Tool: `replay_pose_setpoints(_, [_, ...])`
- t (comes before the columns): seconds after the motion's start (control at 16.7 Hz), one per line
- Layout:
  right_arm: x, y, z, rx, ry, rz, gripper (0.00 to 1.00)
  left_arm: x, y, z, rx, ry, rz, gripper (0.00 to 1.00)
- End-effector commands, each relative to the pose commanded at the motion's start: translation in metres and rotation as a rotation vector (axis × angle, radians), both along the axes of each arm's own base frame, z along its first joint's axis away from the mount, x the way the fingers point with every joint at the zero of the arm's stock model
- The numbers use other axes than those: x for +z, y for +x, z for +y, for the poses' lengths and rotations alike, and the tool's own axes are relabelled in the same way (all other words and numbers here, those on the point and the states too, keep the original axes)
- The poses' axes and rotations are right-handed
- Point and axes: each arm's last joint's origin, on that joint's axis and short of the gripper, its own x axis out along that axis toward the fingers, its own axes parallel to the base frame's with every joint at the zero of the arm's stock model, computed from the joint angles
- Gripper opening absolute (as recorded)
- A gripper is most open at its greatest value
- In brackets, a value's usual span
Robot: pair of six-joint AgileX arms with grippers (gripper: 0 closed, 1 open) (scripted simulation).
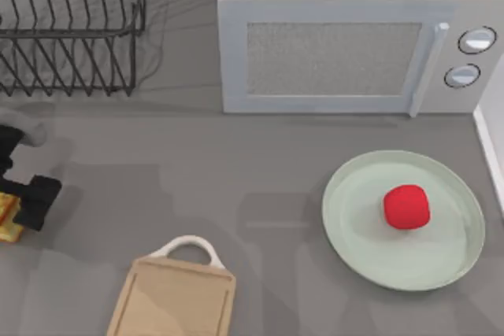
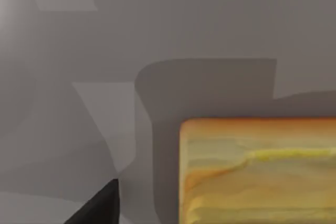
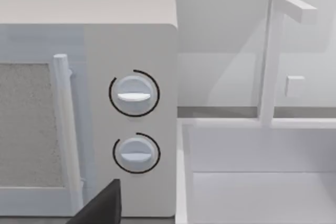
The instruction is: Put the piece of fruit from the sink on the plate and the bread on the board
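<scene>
The red fruit [image 1: 406, 207] already sits on the pale green plate [image 1: 465, 253], so that half is done. The left gripper [image 1: 17, 204] is at the bread [image 1: 9, 222]; whether it grips I cannot tell. The cutting board [image 1: 177, 304], just beyond, is bare.

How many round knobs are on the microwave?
2. Both sit on the microwave front's right end, right of the door handle: the first knob above the second knob. None seem hidden.
</scene>
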Motion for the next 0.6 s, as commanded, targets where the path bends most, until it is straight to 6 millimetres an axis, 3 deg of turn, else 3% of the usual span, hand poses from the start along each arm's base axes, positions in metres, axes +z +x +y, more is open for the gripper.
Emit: replay_pose_setpoints(0.6, [0.0000,0.0000,0.0000,0.000,0.000,0.000,1.00,0.0000,0.0000,0.0000,0.000,0.000,0.000,0.17])
